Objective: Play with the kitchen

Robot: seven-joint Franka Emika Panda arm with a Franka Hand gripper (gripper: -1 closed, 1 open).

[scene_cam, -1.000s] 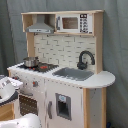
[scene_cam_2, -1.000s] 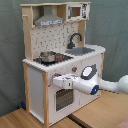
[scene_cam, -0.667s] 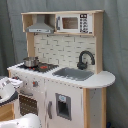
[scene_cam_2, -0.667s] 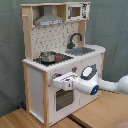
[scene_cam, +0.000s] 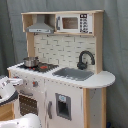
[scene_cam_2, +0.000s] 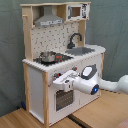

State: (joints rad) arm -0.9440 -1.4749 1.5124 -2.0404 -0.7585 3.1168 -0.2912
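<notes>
The kitchen [scene_cam_2: 62, 60] stands on a wooden tabletop [scene_cam_2: 95, 117], directly behind the pincer [scene_cam_2: 56, 80]. Above the pincer sits a small pot [scene_cam_2: 47, 56] on the stove; further up — a grey hood [scene_cam_2: 49, 20]. The oven door [scene_cam_2: 62, 97] lies just below. The white arm [scene_cam_2: 100, 85] reaches in horizontally from the second exterior view's right. The pincer meets the kitchen's front — whether open or closed, cannot tell.

Both exterior views are evenly and softly lit, bright enough to read colours, with no hard shadows; only a faint shade sits under the grey hood [scene_cam: 41, 25] and below the counter [scene_cam_2: 60, 64] edge. Everything looks slightly blurred, so small details such as the knobs smear. The white arm [scene_cam_2: 102, 85] shows a mild sheen, without strong glare.
</notes>
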